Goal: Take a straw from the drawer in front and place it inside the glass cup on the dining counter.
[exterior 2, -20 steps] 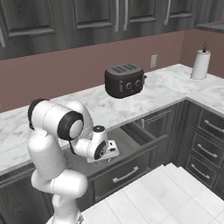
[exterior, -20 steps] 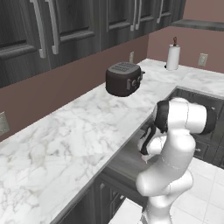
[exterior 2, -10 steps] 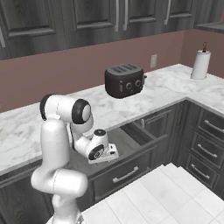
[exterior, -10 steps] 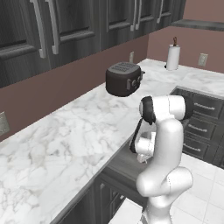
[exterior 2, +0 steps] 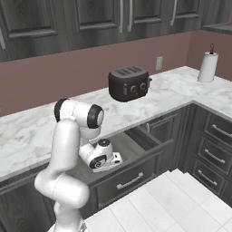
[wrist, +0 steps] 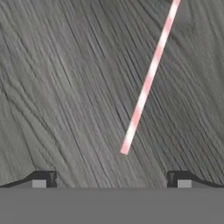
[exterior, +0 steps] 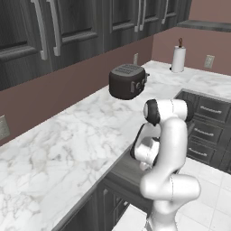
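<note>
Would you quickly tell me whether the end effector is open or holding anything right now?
End effector: open, holding nothing; the straw lies on the drawer floor ahead.

Dark wood-grain cabinets (exterior: 67, 27) hang over a mauve wall (exterior 2: 68, 68), white-tiled floor (exterior 2: 158, 204) below.

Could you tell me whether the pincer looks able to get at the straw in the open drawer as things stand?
Probably yes: the pincer is open over the straw, which lies bare on the drawer floor between and ahead of the fingertips.

Arm (exterior 2: 68, 149): glossy white rounded segments, dark joint bands; white hand (wrist: 111, 179) with two small dark fingertips
</note>
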Robot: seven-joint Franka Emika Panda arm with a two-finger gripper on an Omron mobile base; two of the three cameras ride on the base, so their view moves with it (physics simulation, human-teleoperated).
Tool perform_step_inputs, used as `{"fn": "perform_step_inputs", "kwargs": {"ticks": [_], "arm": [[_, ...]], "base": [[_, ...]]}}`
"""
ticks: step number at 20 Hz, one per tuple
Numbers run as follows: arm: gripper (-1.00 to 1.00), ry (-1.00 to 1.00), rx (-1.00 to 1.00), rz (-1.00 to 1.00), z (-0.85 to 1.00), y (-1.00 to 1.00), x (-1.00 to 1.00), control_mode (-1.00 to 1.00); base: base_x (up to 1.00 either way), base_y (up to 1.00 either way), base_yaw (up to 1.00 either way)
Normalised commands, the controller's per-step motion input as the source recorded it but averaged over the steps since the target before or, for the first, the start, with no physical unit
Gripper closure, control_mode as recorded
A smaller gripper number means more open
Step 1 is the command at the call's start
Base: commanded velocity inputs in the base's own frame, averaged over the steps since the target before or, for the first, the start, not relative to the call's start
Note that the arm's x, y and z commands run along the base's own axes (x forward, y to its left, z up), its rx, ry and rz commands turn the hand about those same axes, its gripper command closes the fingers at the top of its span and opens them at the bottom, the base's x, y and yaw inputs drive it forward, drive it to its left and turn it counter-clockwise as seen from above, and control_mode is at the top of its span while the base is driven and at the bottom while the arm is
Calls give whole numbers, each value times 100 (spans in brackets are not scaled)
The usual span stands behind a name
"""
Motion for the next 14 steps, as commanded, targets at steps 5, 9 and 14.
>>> {"fn": "perform_step_inputs", "kwargs": {"ticks": [5, 9, 14], "arm": [[-100, 0, 0, 0, -14, -21, 41, -100], [-100, 0, 0, 0, -1, -23, 57, -100], [-100, 0, 0, 0, -6, 6, 49, -100]], "base": [[0, 0, 0], [0, 0, 0], [0, 0, 0]]}}
